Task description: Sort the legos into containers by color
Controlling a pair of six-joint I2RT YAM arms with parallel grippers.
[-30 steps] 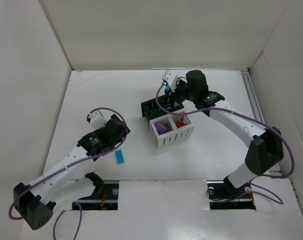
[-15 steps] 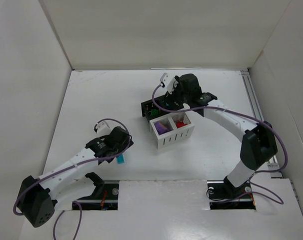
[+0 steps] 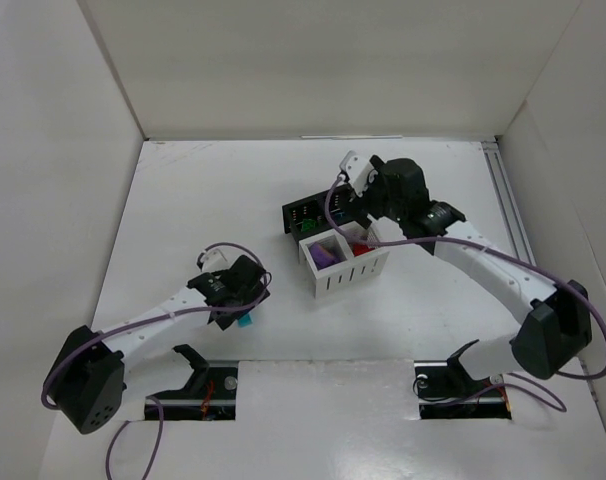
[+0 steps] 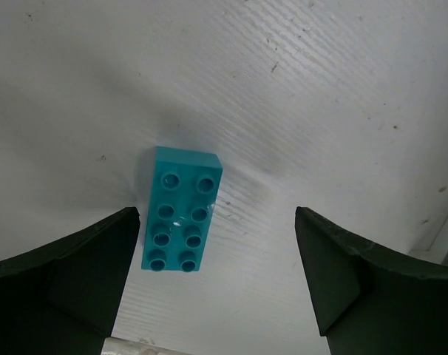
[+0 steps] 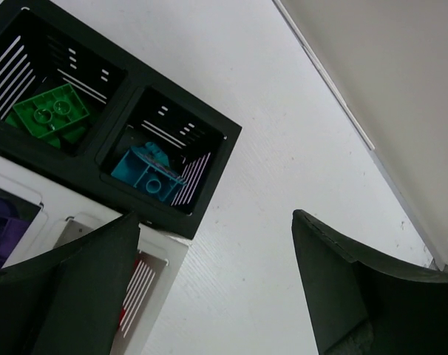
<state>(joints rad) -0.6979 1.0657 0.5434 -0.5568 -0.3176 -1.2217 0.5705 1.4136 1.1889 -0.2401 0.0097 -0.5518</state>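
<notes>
Moved: the left end effector [image 4: 218, 255] had dropped over the loose teal brick [image 4: 181, 209]; the right end effector [image 5: 216, 285] had pulled back from the black bin [image 5: 211, 157].
Bins: two, the black one and a white bin [image 3: 355, 270], with four cells in all.
Loose on the table [image 4: 342, 111]: one brick.
Sorted: a green brick [image 5: 50, 112] and teal in the black cells, purple and red in the white; I couldn't count them.
Left end effector: released, the brick lying between its fingers, close to one.
Right end effector: released, nothing held.

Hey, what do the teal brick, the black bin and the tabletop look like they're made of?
Teal brick: molded hard plastic, smooth with slight gloss; its crisp round studs catch small highlights.
Black bin: thin rigid plastic, matte to satin; clean-cut slots in its walls.
Tabletop: probably corrugated plastic sheet, matte white; fine parallel ridges, a few scuffs.
</notes>
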